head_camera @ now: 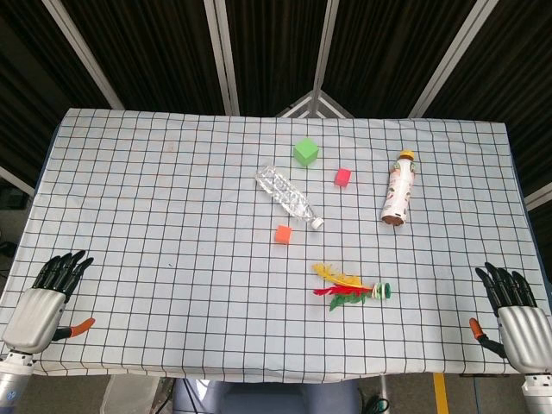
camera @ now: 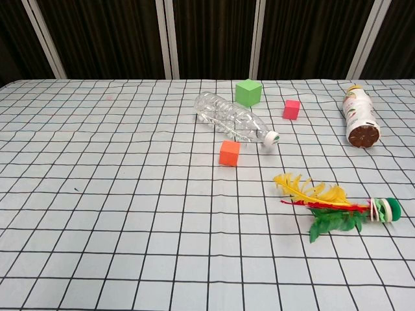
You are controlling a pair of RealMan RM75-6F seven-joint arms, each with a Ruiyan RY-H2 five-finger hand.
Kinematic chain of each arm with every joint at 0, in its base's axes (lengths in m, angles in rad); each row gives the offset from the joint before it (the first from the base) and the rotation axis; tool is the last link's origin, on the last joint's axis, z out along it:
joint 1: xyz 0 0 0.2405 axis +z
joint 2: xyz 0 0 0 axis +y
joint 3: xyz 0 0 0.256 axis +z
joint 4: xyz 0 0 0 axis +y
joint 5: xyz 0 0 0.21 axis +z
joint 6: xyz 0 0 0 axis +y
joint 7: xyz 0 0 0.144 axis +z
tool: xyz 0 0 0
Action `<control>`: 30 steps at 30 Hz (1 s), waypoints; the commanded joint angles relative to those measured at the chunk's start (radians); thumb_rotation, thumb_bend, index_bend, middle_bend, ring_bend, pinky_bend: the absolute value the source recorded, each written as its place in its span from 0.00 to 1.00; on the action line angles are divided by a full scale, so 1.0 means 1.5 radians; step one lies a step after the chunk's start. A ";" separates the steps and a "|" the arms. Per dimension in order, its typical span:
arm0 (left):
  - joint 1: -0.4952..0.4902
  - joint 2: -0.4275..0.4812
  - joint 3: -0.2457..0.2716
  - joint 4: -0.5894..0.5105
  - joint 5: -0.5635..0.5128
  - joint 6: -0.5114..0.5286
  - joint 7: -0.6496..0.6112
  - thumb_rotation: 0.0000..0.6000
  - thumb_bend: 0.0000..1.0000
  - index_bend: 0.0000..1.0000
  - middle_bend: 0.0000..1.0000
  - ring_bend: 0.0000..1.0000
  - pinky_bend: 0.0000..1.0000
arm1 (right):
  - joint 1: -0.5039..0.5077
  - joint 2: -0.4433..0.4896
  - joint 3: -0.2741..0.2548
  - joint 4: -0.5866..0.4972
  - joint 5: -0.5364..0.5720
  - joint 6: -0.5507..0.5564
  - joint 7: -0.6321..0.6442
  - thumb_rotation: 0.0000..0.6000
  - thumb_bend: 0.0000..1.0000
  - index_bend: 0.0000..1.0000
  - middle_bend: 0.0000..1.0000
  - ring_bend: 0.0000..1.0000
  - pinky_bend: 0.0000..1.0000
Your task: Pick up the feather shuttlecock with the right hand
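Observation:
The feather shuttlecock (head_camera: 349, 288) (camera: 337, 207) lies flat on the checked tablecloth, right of centre near the front. It has yellow, red and green feathers and a green-and-white base pointing right. My right hand (head_camera: 516, 321) hovers at the table's front right corner, well to the right of the shuttlecock, fingers apart and holding nothing. At the front left corner my left hand (head_camera: 41, 304) also hovers open with fingers spread. Neither hand shows in the chest view.
A clear plastic bottle (head_camera: 287, 197) (camera: 235, 118) lies on its side mid-table. Around it are a green cube (head_camera: 305, 152) (camera: 248, 92), a pink cube (head_camera: 342, 177) (camera: 291, 109) and an orange cube (head_camera: 283, 234) (camera: 229, 153). A drink bottle (head_camera: 398, 188) (camera: 358, 116) lies at the right.

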 commanded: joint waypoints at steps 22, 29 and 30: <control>0.000 0.002 -0.001 -0.001 0.000 0.002 -0.007 1.00 0.00 0.00 0.00 0.00 0.00 | 0.083 -0.048 0.029 -0.089 -0.022 -0.083 0.017 1.00 0.41 0.38 0.13 0.00 0.00; -0.001 0.003 -0.001 -0.002 -0.002 -0.001 -0.009 1.00 0.00 0.00 0.00 0.00 0.00 | 0.147 -0.147 0.053 -0.125 0.020 -0.176 -0.076 1.00 0.41 0.40 0.15 0.00 0.00; -0.001 0.003 -0.001 -0.003 -0.003 -0.002 -0.011 1.00 0.00 0.00 0.00 0.00 0.00 | 0.155 -0.165 0.055 -0.126 0.028 -0.189 -0.089 1.00 0.41 0.41 0.15 0.00 0.00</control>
